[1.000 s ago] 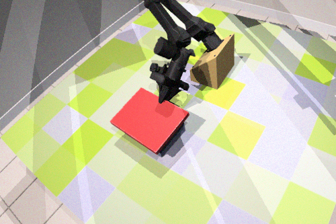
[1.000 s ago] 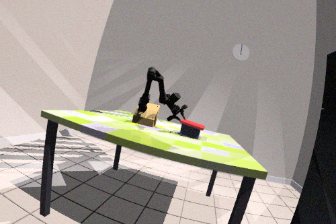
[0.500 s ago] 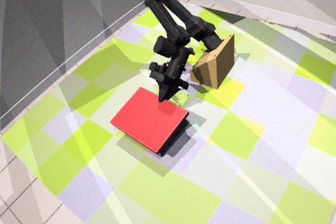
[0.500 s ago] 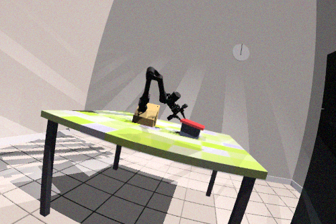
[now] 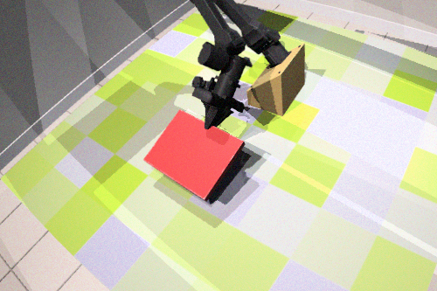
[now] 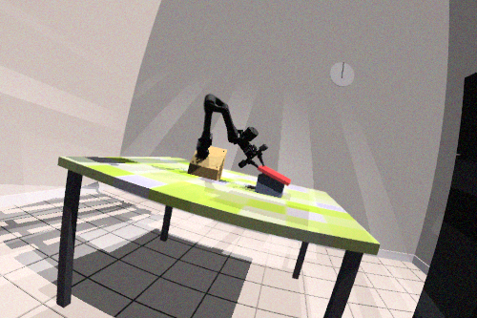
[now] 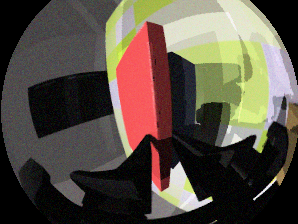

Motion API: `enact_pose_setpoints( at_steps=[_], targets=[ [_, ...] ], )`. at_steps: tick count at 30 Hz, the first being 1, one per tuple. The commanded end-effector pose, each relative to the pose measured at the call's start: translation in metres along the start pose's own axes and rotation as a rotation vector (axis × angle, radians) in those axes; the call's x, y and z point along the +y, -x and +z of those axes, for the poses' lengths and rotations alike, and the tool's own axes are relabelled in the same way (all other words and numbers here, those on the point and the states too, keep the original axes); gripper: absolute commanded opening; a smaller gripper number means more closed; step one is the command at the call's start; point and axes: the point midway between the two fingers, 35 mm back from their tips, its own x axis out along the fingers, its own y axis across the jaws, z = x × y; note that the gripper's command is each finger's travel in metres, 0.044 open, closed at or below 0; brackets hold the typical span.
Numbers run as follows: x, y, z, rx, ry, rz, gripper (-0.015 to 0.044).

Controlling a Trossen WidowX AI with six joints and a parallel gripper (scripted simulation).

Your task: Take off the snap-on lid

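Note:
The red lid [image 5: 194, 155] [image 6: 275, 175] [image 7: 134, 95] is tilted over the dark storage box [image 5: 229, 174] [image 6: 270, 185] [image 7: 183, 95], its arm-side edge higher than its far side. The box stands on the table [image 5: 175, 242] [image 6: 200, 201]. My gripper [image 5: 211, 127] [image 6: 259, 166] [image 7: 160, 135] is shut on the lid's rim at the arm-side edge, one finger on the top face and one on the underside. The far side of the lid is low, at the box's top; whether it touches there is hidden. The box's opening is hidden under the lid.
A tan wedge-shaped block [image 5: 284, 86] [image 6: 210, 165] [image 7: 292, 132] stands beside the arm's base, behind the gripper. The table's front edge [image 6: 267, 224] shows in the exterior view. Light and shadow patches lie across the checkered top.

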Motion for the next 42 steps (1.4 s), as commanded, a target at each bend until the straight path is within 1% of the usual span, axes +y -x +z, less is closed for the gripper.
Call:
enact_pose_setpoints(
  at_steps=[1, 42],
  targets=[
    [0.007, 0.002, 0.0, -0.003, -0.005, 0.003, 0.0],
    [0.068, 0.013, 0.001, -0.002, -0.007, 0.004, 0.0]
  ],
)
